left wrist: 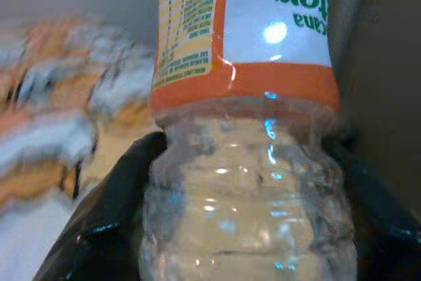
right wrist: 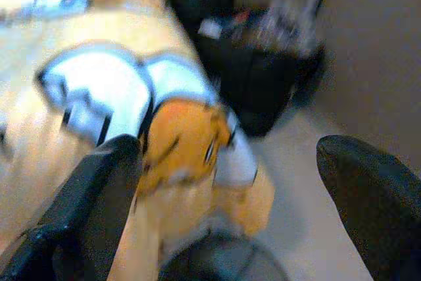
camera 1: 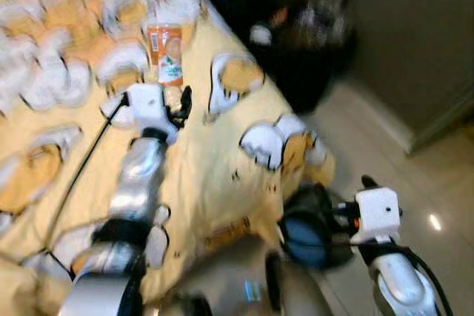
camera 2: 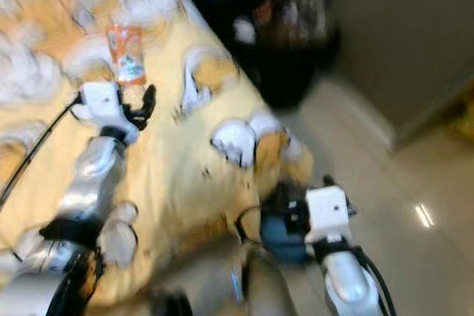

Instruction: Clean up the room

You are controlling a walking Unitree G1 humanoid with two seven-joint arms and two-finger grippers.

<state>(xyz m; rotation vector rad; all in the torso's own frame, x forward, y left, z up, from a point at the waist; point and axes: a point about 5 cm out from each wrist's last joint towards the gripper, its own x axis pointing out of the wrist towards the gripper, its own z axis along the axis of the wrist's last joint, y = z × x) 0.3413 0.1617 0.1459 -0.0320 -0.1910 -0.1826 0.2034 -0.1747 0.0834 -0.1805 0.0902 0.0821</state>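
Note:
A clear plastic bottle (camera 1: 167,55) with an orange label is held above the yellow bed cover (camera 1: 215,153), which is printed with orange and white fish. My left arm reaches out over the bed. My left gripper (camera 1: 178,103) is at the bottle's clear end. In the left wrist view the bottle (left wrist: 243,97) sits between the two black fingers (left wrist: 112,222), which press against its sides. My right gripper (right wrist: 230,153) hangs open with nothing in it, past the bed's near corner and above the floor.
A black bag or bin (camera 1: 304,57) holding blurred odds and ends stands on the floor beside the bed. A dark round object (camera 1: 307,231) sits under the bed's corner. Pale tiled floor (camera 1: 422,175) runs to the right, up to a grey wall (camera 1: 415,27).

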